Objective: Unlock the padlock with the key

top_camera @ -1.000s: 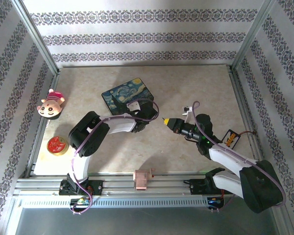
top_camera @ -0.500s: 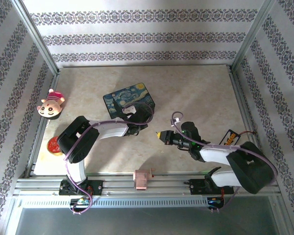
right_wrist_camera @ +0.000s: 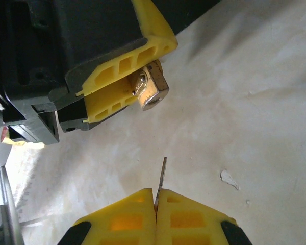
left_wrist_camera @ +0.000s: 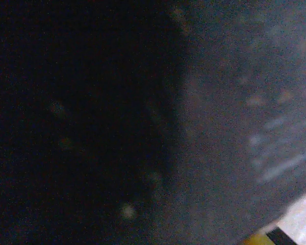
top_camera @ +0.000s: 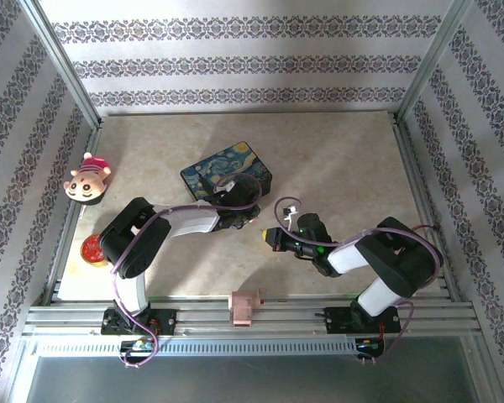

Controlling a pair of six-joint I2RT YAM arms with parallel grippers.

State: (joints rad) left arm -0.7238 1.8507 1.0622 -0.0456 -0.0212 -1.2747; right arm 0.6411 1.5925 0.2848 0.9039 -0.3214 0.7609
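Overhead, the left claw (top_camera: 247, 221) and right claw (top_camera: 271, 238) sit nearly tip to tip. The left wrist view is too dark to judge. From the right wrist, the left claw grips the padlock (right_wrist_camera: 151, 93) just ahead of the right claw, which is clenched on the key (right_wrist_camera: 163, 176). The thin blade may miss the keyhole, then skid or twist.
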